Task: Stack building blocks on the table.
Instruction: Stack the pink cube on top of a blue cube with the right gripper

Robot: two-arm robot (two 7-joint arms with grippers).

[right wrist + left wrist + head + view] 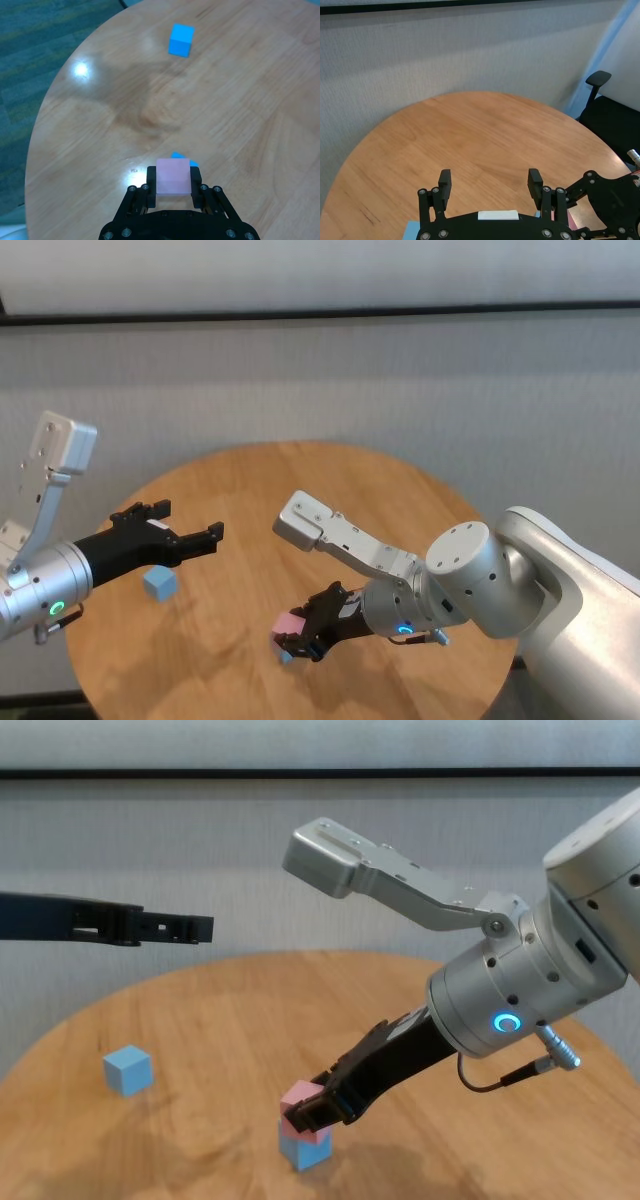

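My right gripper (300,632) is shut on the pink block (298,1108), holding it directly over a light blue block (306,1150) that rests on the table (330,490); whether the two touch I cannot tell. In the right wrist view the pink block (173,176) sits between the fingers and hides most of the blue block (176,156) under it. A second light blue block (159,582) lies alone on the table's left side, also seen as the blue cube (181,40). My left gripper (190,525) hangs open above the table, over that lone block, with nothing between its fingers.
The round wooden table fills most of the scene, with a grey wall behind it. A black office chair (600,95) stands beyond the table's edge in the left wrist view. Bare tabletop lies across the far half.
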